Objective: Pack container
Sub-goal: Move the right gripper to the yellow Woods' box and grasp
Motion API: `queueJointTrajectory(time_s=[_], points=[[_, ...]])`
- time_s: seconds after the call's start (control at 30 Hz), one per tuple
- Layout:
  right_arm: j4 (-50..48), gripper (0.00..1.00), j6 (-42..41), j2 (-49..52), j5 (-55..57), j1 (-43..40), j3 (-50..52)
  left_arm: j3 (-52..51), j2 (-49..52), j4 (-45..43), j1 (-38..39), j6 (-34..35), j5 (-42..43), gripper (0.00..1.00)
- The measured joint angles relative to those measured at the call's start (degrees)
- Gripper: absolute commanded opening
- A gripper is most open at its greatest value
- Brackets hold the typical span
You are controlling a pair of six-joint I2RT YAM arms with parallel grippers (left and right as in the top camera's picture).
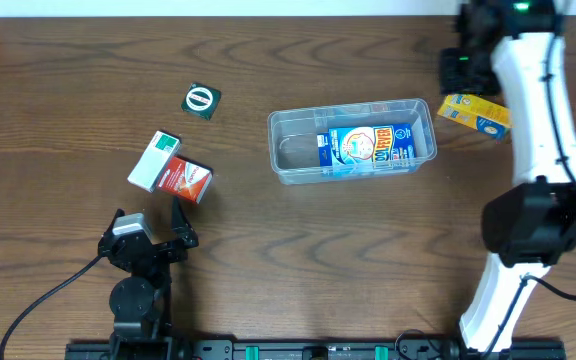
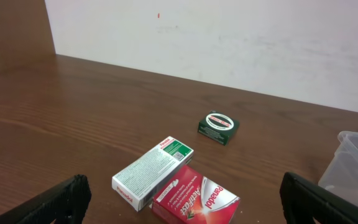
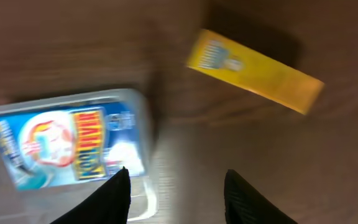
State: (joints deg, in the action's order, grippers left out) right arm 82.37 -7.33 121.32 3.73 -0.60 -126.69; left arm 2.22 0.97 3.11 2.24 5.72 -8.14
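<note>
One blue box (image 1: pixel 368 150) is packed in the container (image 1: pixel 290 152), left of the spread, empty right pincer (image 3: pixel 176 198). The yellow box (image 3: pixel 253 70) ahead-right is left, as are the red box (image 2: pixel 196 200), white-green box (image 2: pixel 154 172) and dark green box (image 2: pixel 218 127) before the spread left pincer (image 1: pixel 149 228).

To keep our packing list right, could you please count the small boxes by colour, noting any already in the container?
Blue box, inside the container: 1
Yellow box, on the table: 1
Dark green box, on the table: 1
White and green box, on the table: 1
Red box, on the table: 1
Total: 5 boxes
</note>
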Motion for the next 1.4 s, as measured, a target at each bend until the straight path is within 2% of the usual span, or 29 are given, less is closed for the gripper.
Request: queueJointTrajectory(time_s=[0.3, 0.37, 0.47, 0.57, 0.63, 0.83, 0.9, 1.07, 1.4], points=[[0.3, 0.48, -1.6, 0.0, -1.6, -9.0, 0.0, 0.0, 0.0, 0.0, 0.0, 0.0, 0.0, 0.98], [-0.7, 0.54, -0.3, 0.0, -1.9, -10.4, 0.0, 0.0, 0.0, 0.0, 0.0, 0.0, 0.0, 0.98], [-3.7, 0.58, 4.7, 0.0, -2.5, -12.1, 0.0, 0.0, 0.0, 0.0, 0.0, 0.0, 0.0, 0.98], [-8.2, 0.68, 11.7, 0.0, -3.9, -12.8, 0.1, 0.0, 0.0, 0.0, 0.0, 0.0, 0.0, 0.98], [-11.1, 0.72, 17.4, 0.0, -5.7, -12.9, 0.6, 0.0, 0.0, 0.0, 0.0, 0.0, 0.0, 0.98], [-20.7, 0.8, 33.5, 0.5, -10.0, -12.9, 7.0, 0.0, 0.0, 0.0, 0.0, 0.0, 0.0, 0.98], [-23.5, 0.81, 36.3, 1.1, -10.5, -12.9, 9.6, 0.0, 0.0, 0.0, 0.0, 0.0, 0.0, 0.98], [-31.0, 0.91, 41.2, 1.9, -11.1, -12.9, 17.9, 0.0, 0.0, 0.0, 0.0, 0.0, 0.0, 0.98], [-42.3, 0.95, 46.5, 2.1, -12.0, -12.9, 30.1, 0.0, 0.0, 0.0, 0.0, 0.0, 0.0, 0.98]])
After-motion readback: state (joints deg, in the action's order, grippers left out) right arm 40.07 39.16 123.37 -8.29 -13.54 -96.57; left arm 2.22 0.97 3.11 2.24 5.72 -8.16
